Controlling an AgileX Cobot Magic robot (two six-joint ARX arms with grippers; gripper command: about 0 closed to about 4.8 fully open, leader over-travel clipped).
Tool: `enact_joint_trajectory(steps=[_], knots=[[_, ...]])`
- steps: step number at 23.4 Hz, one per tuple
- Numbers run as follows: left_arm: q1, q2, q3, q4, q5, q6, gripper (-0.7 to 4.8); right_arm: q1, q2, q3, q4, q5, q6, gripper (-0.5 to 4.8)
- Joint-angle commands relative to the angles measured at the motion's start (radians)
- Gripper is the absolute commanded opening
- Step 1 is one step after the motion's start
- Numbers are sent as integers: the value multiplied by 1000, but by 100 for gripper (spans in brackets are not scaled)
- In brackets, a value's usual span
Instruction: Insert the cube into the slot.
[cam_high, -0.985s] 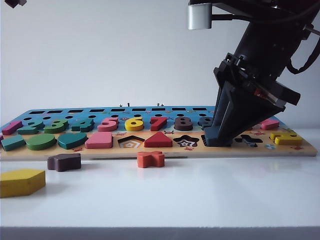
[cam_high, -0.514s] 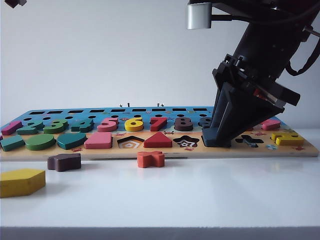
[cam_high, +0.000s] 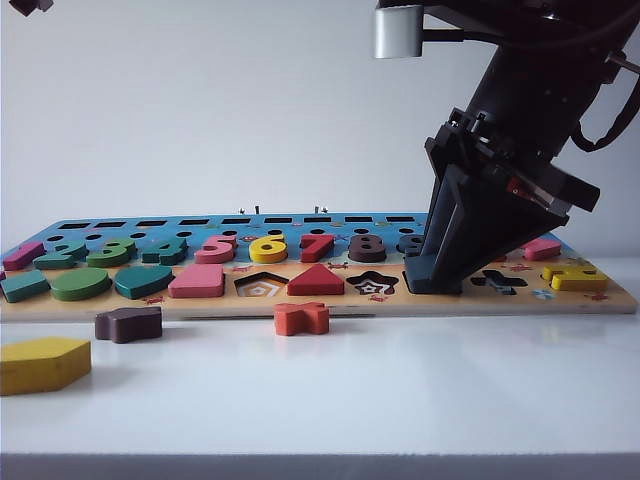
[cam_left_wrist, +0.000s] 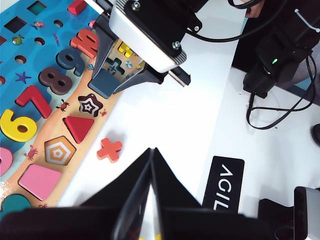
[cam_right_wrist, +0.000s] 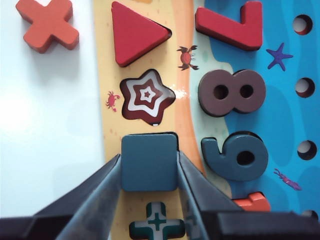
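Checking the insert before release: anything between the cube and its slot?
Nothing visible. The right claw grips the cube by two sides, directly over the slot, whose edge shows as a thin dark line round the block. Neighbours, the star recess and cross recess, are clear of it. Full seating can't be confirmed.

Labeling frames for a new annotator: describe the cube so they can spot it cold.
Find the puzzle board and follow its front row of shape recesses toward the right arm. The cube sits there between the right gripper's fingers, flanked by the star recess and the cross recess. It is the only dark blue-grey rounded square; neighbouring pieces are red, orange or numerals.
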Motion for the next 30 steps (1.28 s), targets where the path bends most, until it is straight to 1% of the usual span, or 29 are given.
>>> enact_joint_trajectory(steps=[1,2,6,18,25,30], knots=[[0,-3,5,11,3,-2,17,2,-3,-1,14,-7,4,105],[0,-3,5,11,3,-2,17,2,-4,0,16,-7,4,108],[0,-3,5,11,3,-2,17,2,-5,0,28,-7,8,169],[0,-3,5,11,3,-2,17,2,-10,0,32,-7,27,253],[0,-3,5,11,3,-2,17,2,-36,0,33,-3,37,253],[0,-3,5,11,3,-2,17,2,-91,0,33,18,106,253]])
